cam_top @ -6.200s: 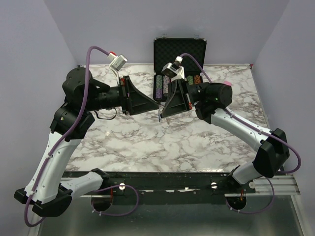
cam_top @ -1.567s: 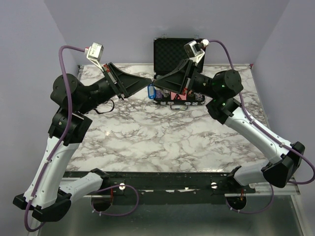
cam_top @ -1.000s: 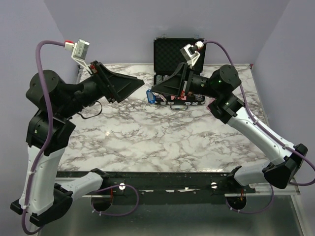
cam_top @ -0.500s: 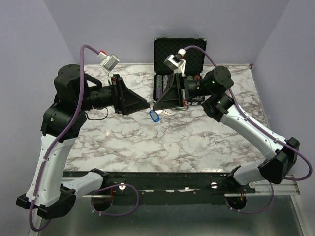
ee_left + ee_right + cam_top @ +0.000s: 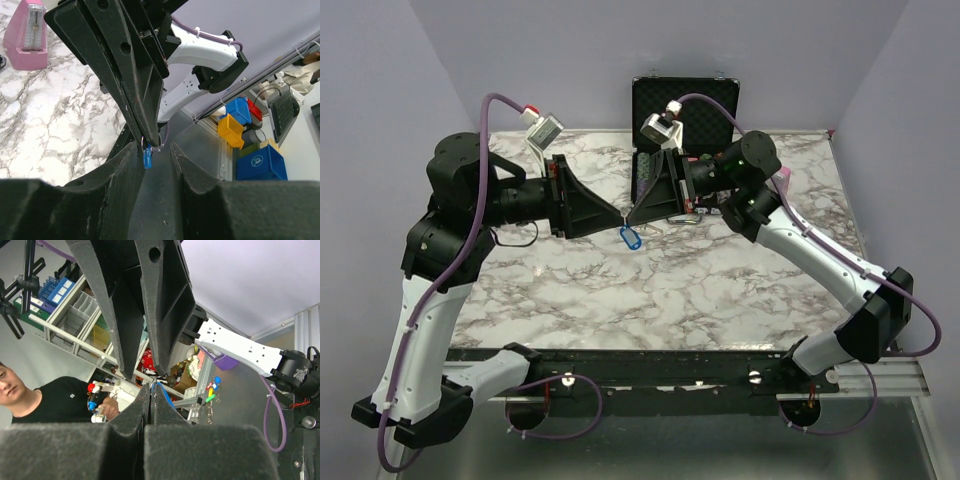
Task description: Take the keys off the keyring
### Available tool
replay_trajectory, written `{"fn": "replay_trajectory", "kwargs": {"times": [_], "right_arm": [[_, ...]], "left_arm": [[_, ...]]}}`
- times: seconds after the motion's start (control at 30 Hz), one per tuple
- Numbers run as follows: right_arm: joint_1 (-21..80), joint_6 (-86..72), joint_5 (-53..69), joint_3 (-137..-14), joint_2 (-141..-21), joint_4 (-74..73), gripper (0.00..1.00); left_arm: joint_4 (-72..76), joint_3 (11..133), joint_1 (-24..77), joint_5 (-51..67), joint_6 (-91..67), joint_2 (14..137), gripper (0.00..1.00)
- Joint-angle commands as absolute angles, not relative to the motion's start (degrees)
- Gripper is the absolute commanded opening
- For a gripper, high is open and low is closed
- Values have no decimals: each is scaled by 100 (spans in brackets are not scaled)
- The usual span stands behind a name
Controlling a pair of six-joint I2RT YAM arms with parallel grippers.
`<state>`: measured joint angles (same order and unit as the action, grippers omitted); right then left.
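The key (image 5: 631, 238), with a blue oval head, hangs in the air over the middle of the table. It dangles from the thin silvery keyring (image 5: 145, 144). My right gripper (image 5: 631, 223) is shut on the keyring at its tips, and in its own view (image 5: 151, 385) a strip of blue (image 5: 166, 395) shows behind the shut fingers. My left gripper (image 5: 621, 217) meets it tip to tip from the left. In the left wrist view the left gripper (image 5: 152, 151) is open, its fingers on either side of the key (image 5: 146, 156) without holding it.
A black chip case (image 5: 686, 99) stands open at the back of the marble table (image 5: 650, 290), with rows of chips (image 5: 645, 176) in front of it. A pink wedge-shaped object (image 5: 782, 173) stands at the back right and also shows in the left wrist view (image 5: 30, 36).
Both arms swung toward the back, then returned over mid-table with the key hanging from the right gripper. Over the last half second the tips have drawn closer together.
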<state>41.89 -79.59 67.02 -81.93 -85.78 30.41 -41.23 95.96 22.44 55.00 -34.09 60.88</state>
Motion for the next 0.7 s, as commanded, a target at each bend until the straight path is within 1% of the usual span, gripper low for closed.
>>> {"fn": "replay_trajectory", "kwargs": {"times": [0.0,0.23,0.47,0.67], "right_arm": [[4175,-8033,6926,-8481,-8657,3252,1],[4184,-8138,6952,-8438,-8684,3383,1],[4184,-8244,7005,-8429,-8692,3516,1],[4184,-8244,6987,-8429,-8684,3524,1]], "left_arm": [[-4017,9536,2215,5695,-3349,6143,39],[-4324,9528,2215,5432,-3146,6188,37],[-4201,9510,2215,5537,-3243,6196,36],[-4087,9440,2215,5686,-3322,6188,33]]}}
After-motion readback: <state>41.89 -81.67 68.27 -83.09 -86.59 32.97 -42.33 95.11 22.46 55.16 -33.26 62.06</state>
